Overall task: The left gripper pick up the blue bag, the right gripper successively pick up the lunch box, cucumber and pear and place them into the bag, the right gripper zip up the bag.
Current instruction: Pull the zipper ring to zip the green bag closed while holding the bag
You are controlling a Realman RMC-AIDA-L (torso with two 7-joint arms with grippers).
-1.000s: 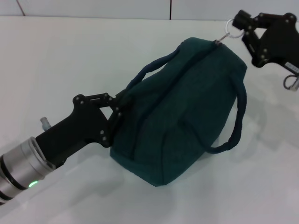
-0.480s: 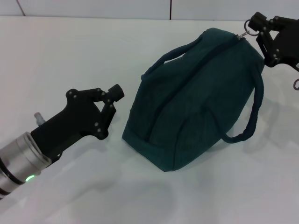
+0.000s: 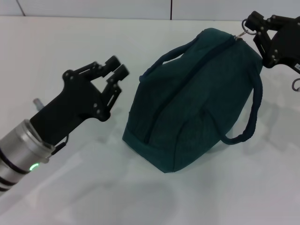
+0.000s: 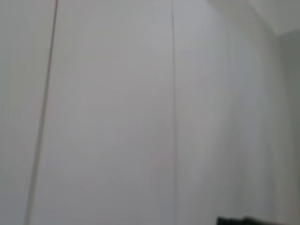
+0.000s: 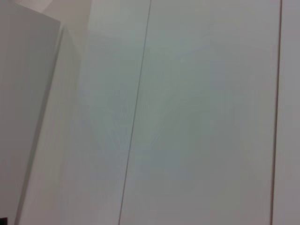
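The blue bag (image 3: 197, 98) stands on the white table (image 3: 117, 197), leaning toward the back right, with its zipper line shut along the top and one loop handle (image 3: 251, 117) hanging at its right side. My right gripper (image 3: 252, 24) is at the bag's far top corner, shut on the silver ring pull (image 3: 245, 33) of the zipper. My left gripper (image 3: 116, 66) is left of the bag, apart from it, empty, its fingers slightly apart. The lunch box, cucumber and pear are out of view. Both wrist views show only pale wall panels.
The wall with dark panel seams (image 3: 171, 9) runs along the table's back edge. A small loop of cable shows under the right arm at the frame's right edge. Bare table surface lies in front of and left of the bag.
My left gripper let go of the bag's left end and drew back left and upward. The bag shifted right as the right gripper kept hold of the zipper pull.
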